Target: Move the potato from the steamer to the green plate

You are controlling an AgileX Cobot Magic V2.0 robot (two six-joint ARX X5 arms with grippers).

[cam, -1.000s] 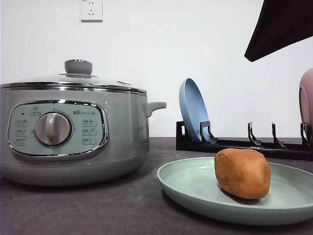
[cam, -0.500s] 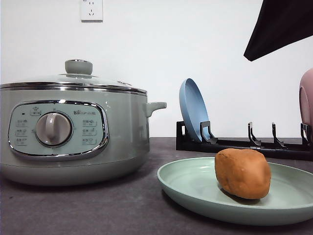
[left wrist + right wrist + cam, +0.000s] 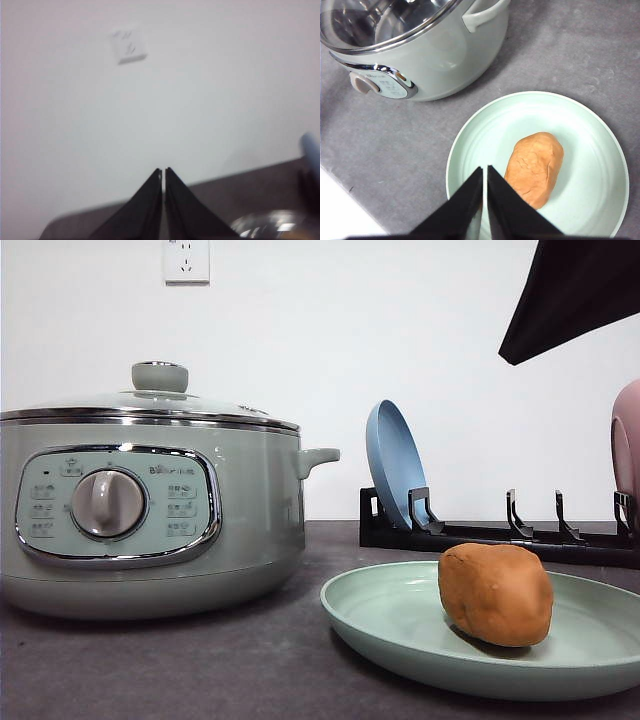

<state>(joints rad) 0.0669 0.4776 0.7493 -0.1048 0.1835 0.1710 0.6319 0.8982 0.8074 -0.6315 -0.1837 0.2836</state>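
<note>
The potato (image 3: 534,169) lies on the green plate (image 3: 592,125), just beside the closed, empty right gripper (image 3: 484,172). The left gripper (image 3: 163,173) is closed too. The potato looks firm, fairly heavy and smooth; gripping across its narrow middle seems safest.

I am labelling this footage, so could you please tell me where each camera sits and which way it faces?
Front view: low at table height, facing forward at the steamer, the potato on the green plate, and the wall; a dark arm part shows top right.
Left wrist: faces the wall socket; left gripper fingers together.
Right wrist: looks down on potato and plate; right gripper fingers together.
Front and right wrist views share steamer, potato, plate.
</note>
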